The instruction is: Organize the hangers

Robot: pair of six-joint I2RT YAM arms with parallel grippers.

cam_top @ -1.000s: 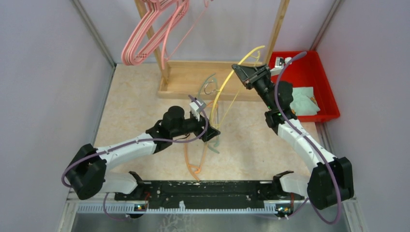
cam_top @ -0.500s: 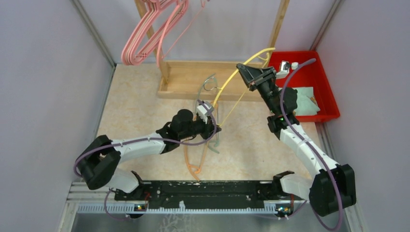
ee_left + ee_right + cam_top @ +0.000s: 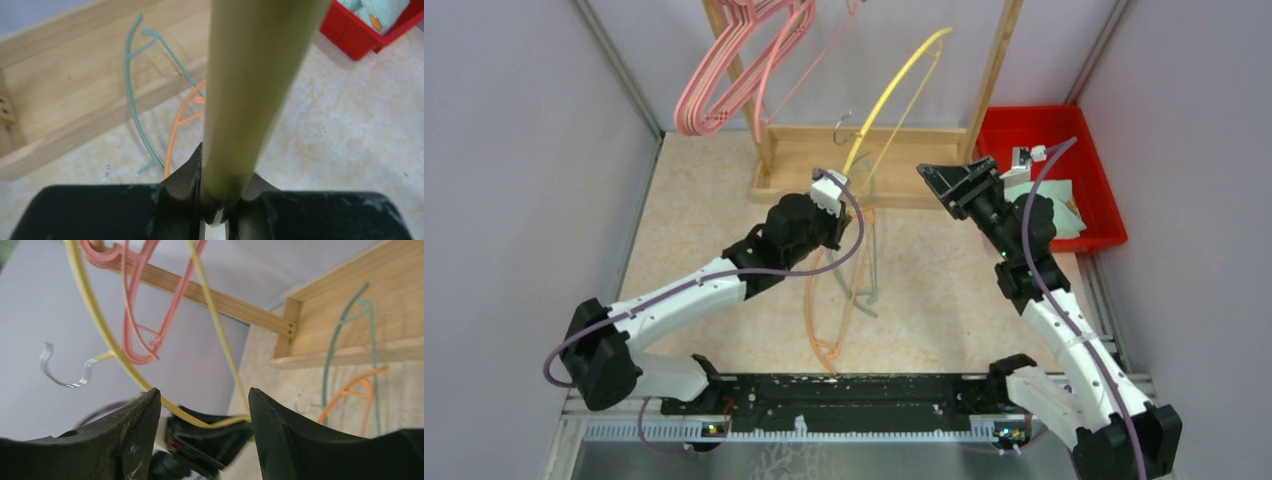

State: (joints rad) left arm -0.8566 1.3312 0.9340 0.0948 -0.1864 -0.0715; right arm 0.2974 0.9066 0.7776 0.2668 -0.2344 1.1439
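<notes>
My left gripper (image 3: pixel 846 195) is shut on the lower end of a yellow hanger (image 3: pixel 894 85), which stands up in front of the wooden rack, its metal hook (image 3: pixel 846 128) in the air. In the left wrist view the yellow hanger (image 3: pixel 250 75) fills the middle and the jaws pinch it at the bottom. My right gripper (image 3: pixel 939 188) is open, to the right of the hanger and apart from it; between its fingertips (image 3: pixel 202 392) I see only the yellow hanger (image 3: pixel 100 325) and the other gripper farther off. Several pink hangers (image 3: pixel 724 90) hang on the rack. A green hanger (image 3: pixel 866 265) and an orange hanger (image 3: pixel 822 325) lie on the table.
The rack's wooden base (image 3: pixel 804 160) sits at the back of the table, with a post (image 3: pixel 996 70) on its right. A red bin (image 3: pixel 1096 190) holding pale cloths stands at the far right, close behind my right arm. Grey walls close in both sides.
The left gripper has shut on the yellow hanger and carried it up and back toward the rack. The right gripper has opened, let the hanger go and pulled away to the right.
</notes>
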